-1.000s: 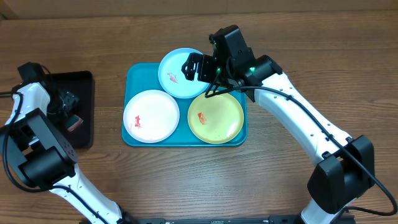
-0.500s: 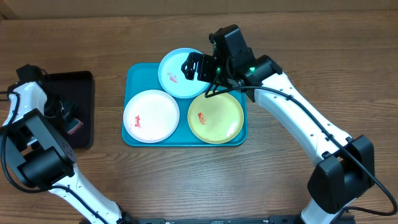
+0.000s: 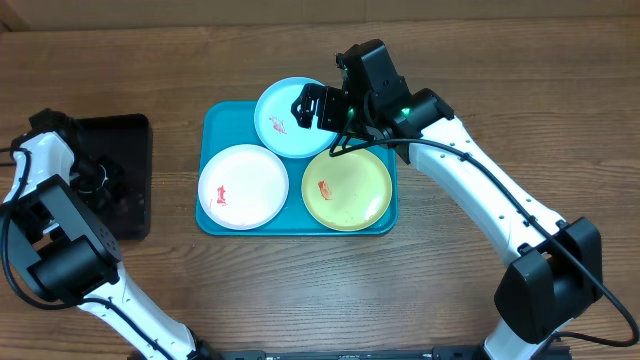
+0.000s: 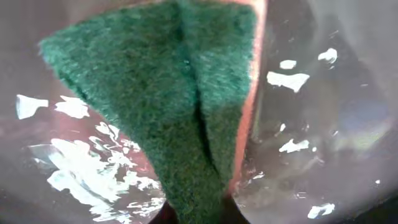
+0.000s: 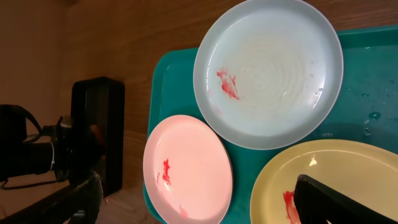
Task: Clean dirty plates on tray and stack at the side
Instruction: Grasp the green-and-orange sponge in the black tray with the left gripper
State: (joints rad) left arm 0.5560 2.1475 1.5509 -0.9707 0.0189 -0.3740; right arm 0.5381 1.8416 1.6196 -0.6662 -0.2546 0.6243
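Overhead: tray (image 3: 222, 125) mid-table w/ all 3 plates in it: light blue plate (image 3: 285, 142) at far side, white plate (image 3: 243, 187) near-left, yellow-green plate (image 3: 347, 188) near-right, each w/ a red smear. Right gripper (image 3: 312, 106) over blue plate's rim. Left gripper (image 3: 105, 188) over black tray (image 3: 135, 140).

Left wrist: jaws closed on green sponge (image 4: 161, 93), which is creased down its middle.

Right wrist: fingers spread wide, nothing btwn them, above the plates.

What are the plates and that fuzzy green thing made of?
The blue plate, white plate and yellow plate look like smooth plastic: each has an even colour and a soft shine, and the blue one shows faint moulded rings. The green thing looks like a rough, fibrous scrubbing pad. Its orange edge hints at sponge underneath.
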